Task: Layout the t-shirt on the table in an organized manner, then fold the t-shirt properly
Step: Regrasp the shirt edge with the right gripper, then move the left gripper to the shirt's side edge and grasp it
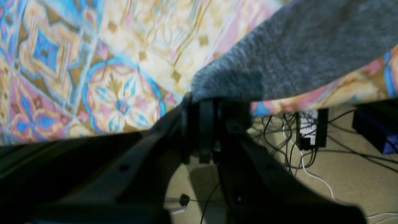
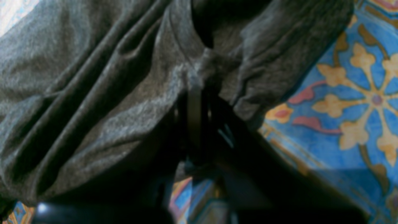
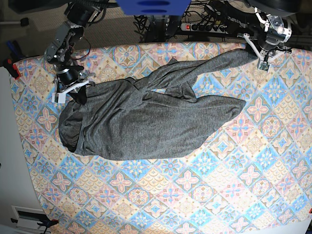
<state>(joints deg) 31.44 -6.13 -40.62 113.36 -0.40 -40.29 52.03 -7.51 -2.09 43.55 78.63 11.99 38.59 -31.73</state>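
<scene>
Base view: t-shirt [image 3: 146, 122] stretched between both tools.

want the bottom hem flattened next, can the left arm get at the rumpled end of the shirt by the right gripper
Probably not as things stand. The left gripper is shut on one stretched-out end of the t-shirt at the table's far corner; the rumpled end lies across the table under the right gripper.

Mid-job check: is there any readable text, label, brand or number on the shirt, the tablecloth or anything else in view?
None can be read.
t-shirt: plain grey, no print or visible tag.
table: its cloth shows only tile and floral patterns.
power strip: any markings are too small to read.
floor adapter: too blurred to show any label.
</scene>
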